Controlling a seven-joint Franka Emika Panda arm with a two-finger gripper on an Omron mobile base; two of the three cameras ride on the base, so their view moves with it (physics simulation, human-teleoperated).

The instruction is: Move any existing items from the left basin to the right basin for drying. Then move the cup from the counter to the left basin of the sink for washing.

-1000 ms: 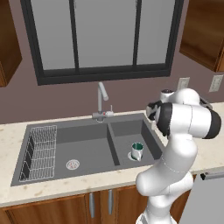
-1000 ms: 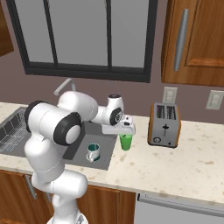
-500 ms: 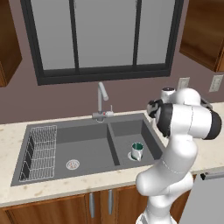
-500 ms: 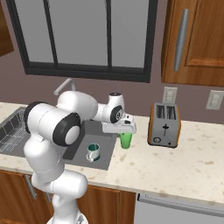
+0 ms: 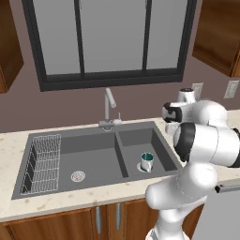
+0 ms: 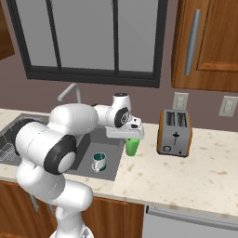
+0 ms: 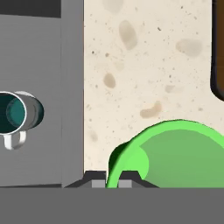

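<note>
The first step read as complete. The mug [image 5: 146,162] stood upright in the right basin [image 5: 157,140], near its front wall, with its handle showing in the hand view [image 7: 15,114]. The left basin [image 5: 93,154] held no loose item, only the wire rack [image 5: 43,164] at its left end and the round drain [image 5: 78,176].

The step in hand was the second: fetching the cup [image 6: 132,146]. It was in the gripper's grasp, barely off the counter [image 6: 195,167], just right of the sink [image 5: 65,190] and left of the toaster [image 6: 174,133].

The gripper [image 6: 132,137] sat directly over the cup. In the hand view one wall of the green rim [image 7: 114,164] ran between the two fingertips [image 7: 94,178], so one finger was inside the cup and one outside. The fingers stood a narrow gap apart, closed on the wall.

Judged next move:
1. Keep the fingers closed on the rim wall.
2. Keep lifting straight up, clear of the counter.
3. Carry left across the right basin and past the tap [image 5: 109,108].
4. Lower into the left basin, on bare floor right of the rack.
</note>
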